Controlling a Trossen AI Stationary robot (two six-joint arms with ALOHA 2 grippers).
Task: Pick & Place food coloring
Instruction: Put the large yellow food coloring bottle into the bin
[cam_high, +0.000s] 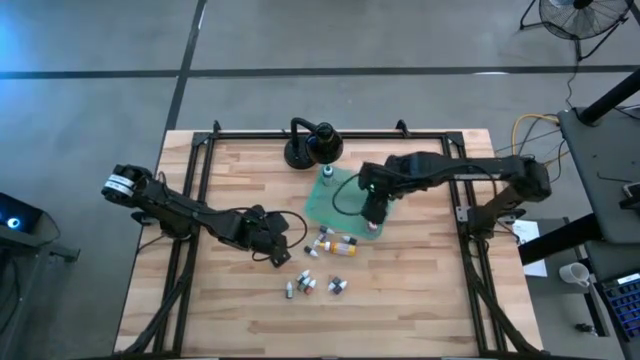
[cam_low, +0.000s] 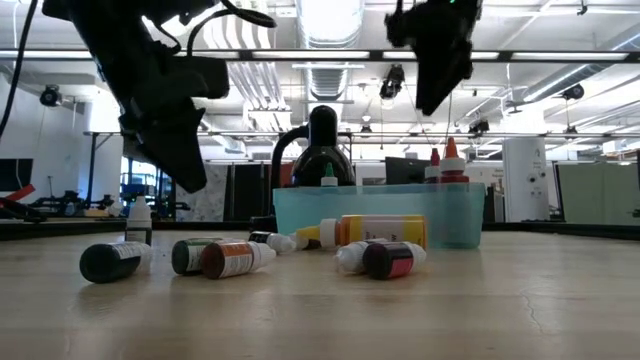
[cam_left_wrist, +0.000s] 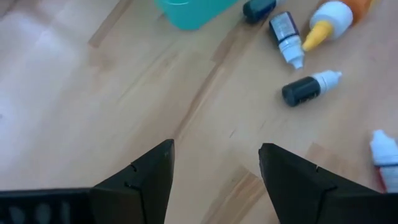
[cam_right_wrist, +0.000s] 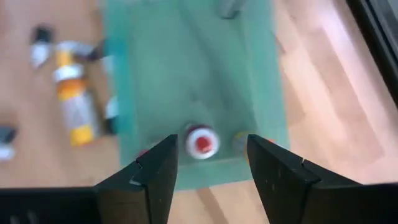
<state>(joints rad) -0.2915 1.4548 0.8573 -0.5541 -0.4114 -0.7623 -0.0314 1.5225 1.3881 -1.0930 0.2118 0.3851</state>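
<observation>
My right gripper (cam_right_wrist: 208, 171) hangs over the near edge of the green tray (cam_high: 345, 195), jaws apart and clamped on nothing. Directly beneath them a red-capped bottle (cam_right_wrist: 202, 142) stands upright inside the tray, so I judge that one delivered. A green-capped bottle (cam_high: 327, 173) stands at the tray's far end, and the low view shows one or two more red tips beside the red-capped bottle.

My left gripper (cam_left_wrist: 214, 177) hovers over bare bench (cam_high: 420, 300) just outside the tray, jaws half open and empty.

Most of the work is left: a cluster of food coloring bottles (cam_high: 335, 243) lies on its side just beside the tray, and several more (cam_high: 315, 286) lie farther out.

The tray's exact count is hard to make out; my right arm covers part of it from above.
</observation>
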